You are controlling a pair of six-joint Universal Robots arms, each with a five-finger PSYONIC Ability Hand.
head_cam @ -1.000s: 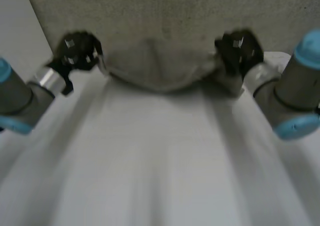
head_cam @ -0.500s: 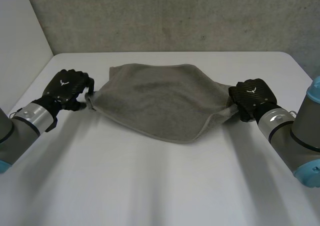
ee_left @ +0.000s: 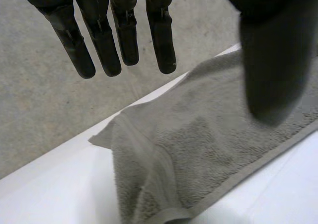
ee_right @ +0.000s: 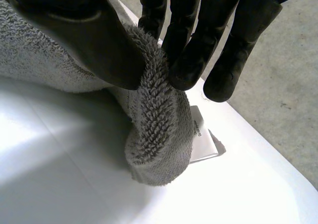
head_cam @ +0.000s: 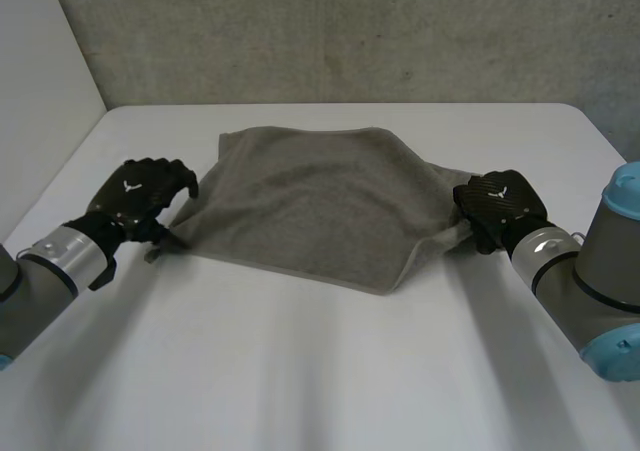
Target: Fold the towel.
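A grey towel point(head_cam: 320, 206) lies folded over on the white table point(head_cam: 320, 371), its near edge sagging toward me. My left hand point(head_cam: 140, 201) is beside the towel's left corner with its fingers point(ee_left: 124, 40) straight and apart above the cloth point(ee_left: 198, 154), holding nothing. My right hand point(head_cam: 498, 209) is at the towel's right corner. There its thumb and fingers point(ee_right: 189, 50) pinch a bunched fold of towel point(ee_right: 159, 134), with a white label point(ee_right: 201, 142) sticking out under it.
A grey wall point(head_cam: 350, 31) rises behind the table's far edge. A pale wall panel point(head_cam: 40, 91) stands at the left. Bare table surface lies in front of the towel and on both sides.
My left hand has let go of the towel's left corner, which has dropped to the table. The towel came down from in front of the camera to lie on the table. My right hand kept its pinch.
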